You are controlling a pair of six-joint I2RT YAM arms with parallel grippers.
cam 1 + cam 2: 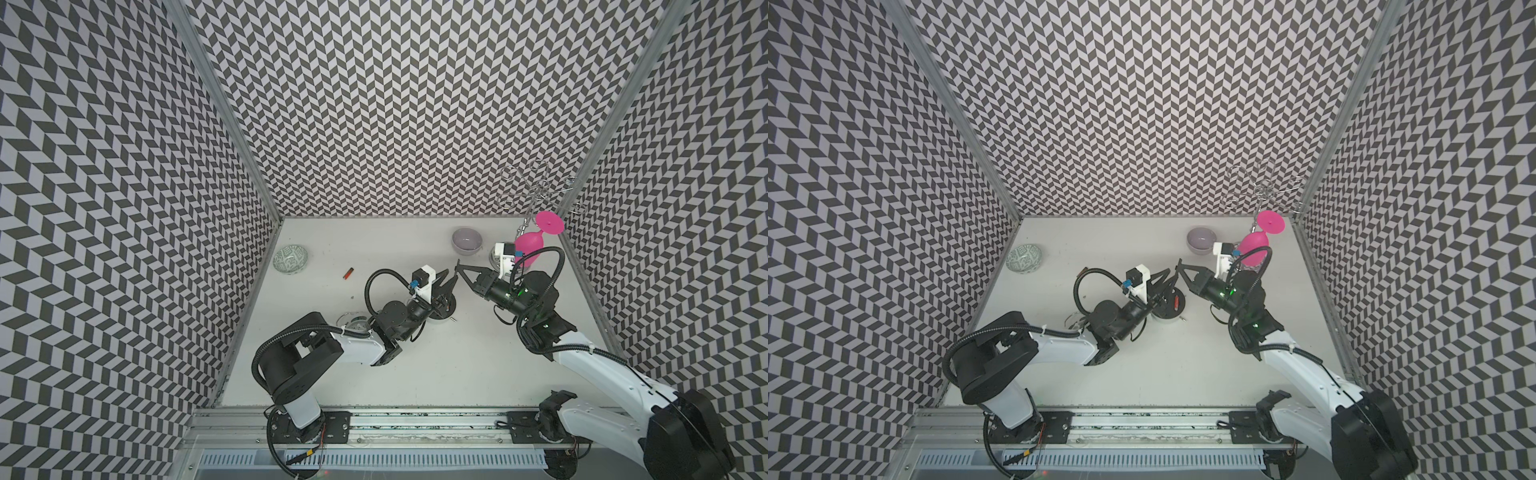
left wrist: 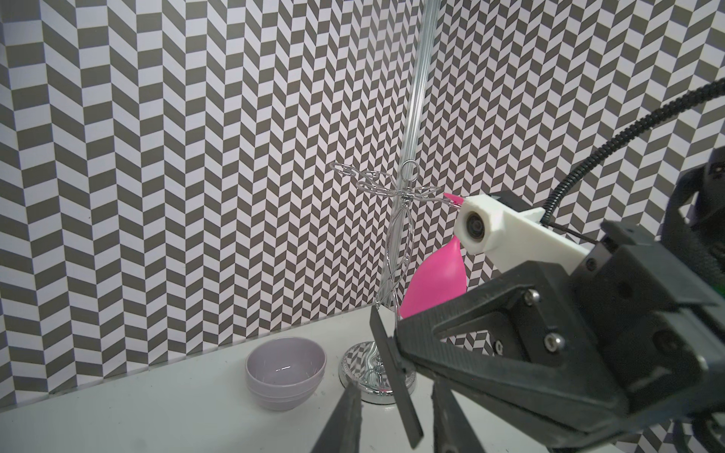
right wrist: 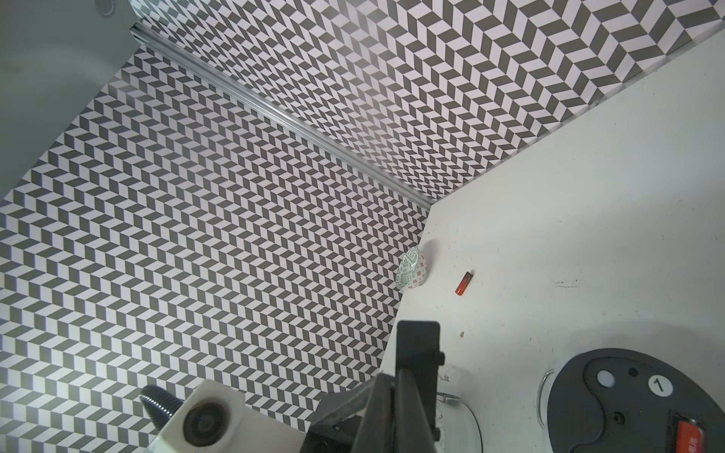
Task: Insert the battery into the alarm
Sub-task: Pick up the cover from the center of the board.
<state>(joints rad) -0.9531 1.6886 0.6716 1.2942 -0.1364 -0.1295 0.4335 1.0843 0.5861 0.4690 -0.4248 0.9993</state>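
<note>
left fingers apart over alarm | right fingers together | battery flat in alarm, long axis toward back wall

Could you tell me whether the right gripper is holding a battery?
No, the right gripper is shut on a thin black cover, while the loose battery lies on the table beyond it.

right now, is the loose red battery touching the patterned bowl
Apart. A top view shows bare table between the loose red battery and the patterned bowl; the right wrist view shows the same gap.
</note>
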